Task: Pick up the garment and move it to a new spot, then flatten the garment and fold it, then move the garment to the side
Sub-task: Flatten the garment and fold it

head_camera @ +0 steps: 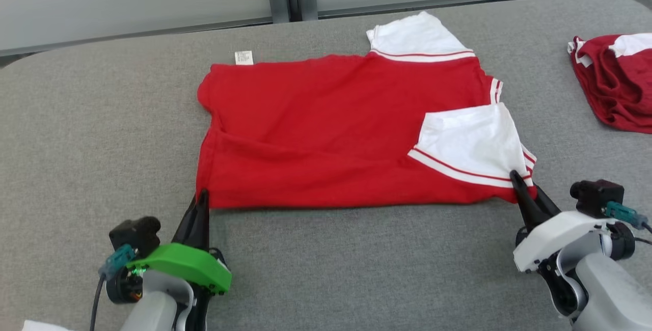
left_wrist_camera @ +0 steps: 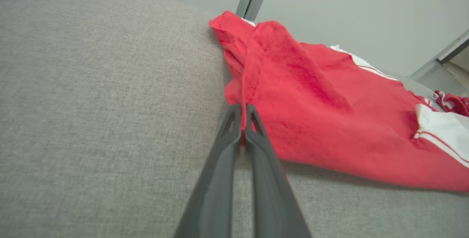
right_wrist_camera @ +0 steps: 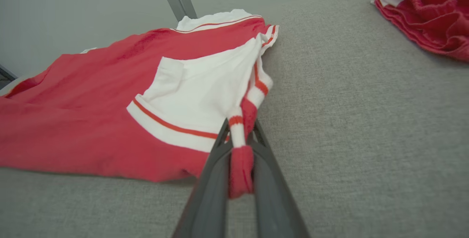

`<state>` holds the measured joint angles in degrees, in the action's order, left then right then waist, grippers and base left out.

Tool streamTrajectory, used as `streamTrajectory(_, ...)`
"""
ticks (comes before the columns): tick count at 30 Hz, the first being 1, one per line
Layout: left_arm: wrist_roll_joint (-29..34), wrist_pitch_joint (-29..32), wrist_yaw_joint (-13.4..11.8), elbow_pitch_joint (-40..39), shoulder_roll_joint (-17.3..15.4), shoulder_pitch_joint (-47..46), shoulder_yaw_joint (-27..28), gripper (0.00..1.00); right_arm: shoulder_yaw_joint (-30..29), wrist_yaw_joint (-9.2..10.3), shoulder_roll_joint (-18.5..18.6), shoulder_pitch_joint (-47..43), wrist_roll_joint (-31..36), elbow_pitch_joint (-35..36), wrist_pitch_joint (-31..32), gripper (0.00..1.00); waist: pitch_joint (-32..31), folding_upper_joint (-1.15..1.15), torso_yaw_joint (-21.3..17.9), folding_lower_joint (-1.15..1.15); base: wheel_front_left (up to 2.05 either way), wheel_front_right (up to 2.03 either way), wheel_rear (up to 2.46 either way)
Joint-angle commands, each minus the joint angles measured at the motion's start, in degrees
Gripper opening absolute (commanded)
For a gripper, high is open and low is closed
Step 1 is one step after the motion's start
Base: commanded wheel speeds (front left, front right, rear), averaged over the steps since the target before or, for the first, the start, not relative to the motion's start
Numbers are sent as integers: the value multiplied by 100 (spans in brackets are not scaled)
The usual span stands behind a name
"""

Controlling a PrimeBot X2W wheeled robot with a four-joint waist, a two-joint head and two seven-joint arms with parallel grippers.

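Head view: garment (head_camera: 331, 132) is being held spread on the grey table (head_camera: 76, 142), its near corners being pinched by left gripper (head_camera: 202, 194) and right gripper (head_camera: 513, 174); flattening judged done, folding under way, side move pending.

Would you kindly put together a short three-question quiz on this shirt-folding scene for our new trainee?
1. True or false: the left gripper is shut on a near corner of the red shirt.
2. Where does the darker red bundle lie? A) at the far right of the table; B) under the shirt; C) in the left gripper.
3. Fill in: the right gripper pinches the shirt beside its folded-over ___ sleeve.

Key: 1 true; 2 A; 3 white.
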<state>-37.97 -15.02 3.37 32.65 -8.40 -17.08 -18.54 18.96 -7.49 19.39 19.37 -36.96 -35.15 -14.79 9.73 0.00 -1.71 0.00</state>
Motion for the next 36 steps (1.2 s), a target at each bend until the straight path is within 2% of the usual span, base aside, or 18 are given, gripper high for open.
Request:
streamTrajectory(1, 68, -13, -80, -153, -67, 210, 72, 0, -70, -1, 47, -182, 58, 133, -35, 0, -124, 0, -29, 0, 0, 0, 0)
streamTrajectory(9, 46, 0, -346, -1075, -63, 1274, 116, 0, -660, -1, -30, -1374, 212, 1035, 137, 0, -233, 0, 93, 0, 0, 0, 0)
streamTrajectory(16, 102, 94, -454, -1414, -95, 1725, -15, 0, -1302, -1, -342, -2177, 513, 1753, 542, 0, -286, 0, 148, 0, 0, 0, 0)
streamTrajectory(17, 113, 104, -481, -1418, -76, 1725, -39, 0, -1382, -1, -389, -2223, 580, 1819, 604, 34, -294, 0, 147, 0, 0, 0, 0)
streamTrajectory(18, 85, 104, -486, -1421, -51, 1705, -34, 0, -1434, -1, -424, -2246, 634, 1864, 663, 100, -295, 0, 144, 0, 0, 0, 0)
streamTrajectory(19, 109, 80, -509, -1443, -61, 1652, -1, 44, -1525, -1, -465, -2226, 698, 1935, 677, 100, -307, 0, 131, 0, 0, 0, 0)
streamTrajectory(20, 152, 57, -517, -1470, -74, 1598, 29, 100, -1588, -1, -479, -2197, 779, 1998, 701, 100, -313, 0, 124, 0, 0, 0, 0)
streamTrajectory(27, 284, -5, -578, -1725, -110, 1176, 343, 100, -1972, -2, -659, -1866, 1193, 2515, 615, 100, -403, 0, 96, 0, 0, 0, 0)
streamTrajectory(36, 798, -16, -649, -1968, -330, 753, 517, 100, -1754, -2, -845, -1466, 1612, 2905, 351, 100, -547, 0, 50, 0, 0, 0, 0)
